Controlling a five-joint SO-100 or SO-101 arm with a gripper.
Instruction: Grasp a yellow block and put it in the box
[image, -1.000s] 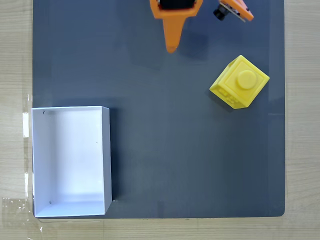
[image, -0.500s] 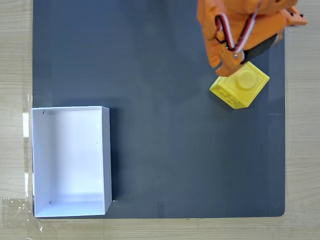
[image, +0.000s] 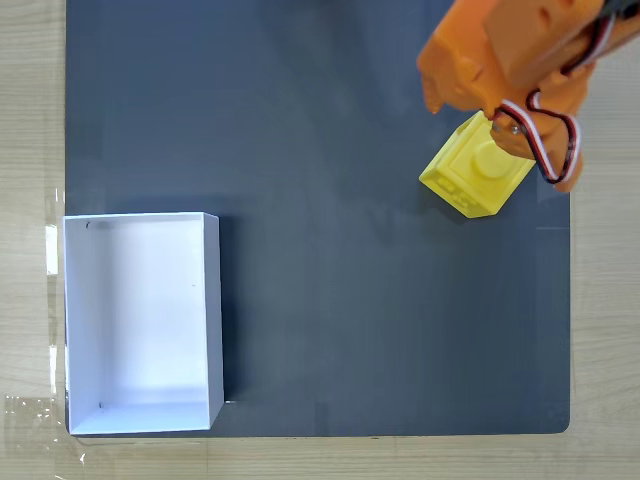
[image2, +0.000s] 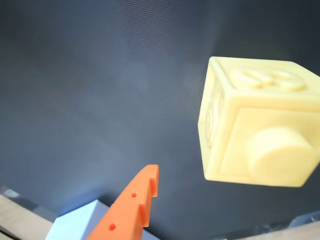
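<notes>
- Orange hand (image2: 150, 187): in the wrist view one toothed finger (image2: 131, 212) rises from the bottom edge with nothing against it; its partner is out of sight, but the hand is almost fully open.
- In the fixed view the arm's orange body (image: 510, 50) hangs over the upper right of the dark mat (image: 350, 250), covering the block's upper corner.
- Yellow block (image2: 257, 125) rests on the mat, apart from the finger, round stud facing the wrist camera; in the fixed view it sits near the mat's right edge.
- White box (image: 140, 322), open, stands at the mat's lower left, well apart from the block.
- Wooden bench (image: 30, 100) surrounds the mat.
</notes>
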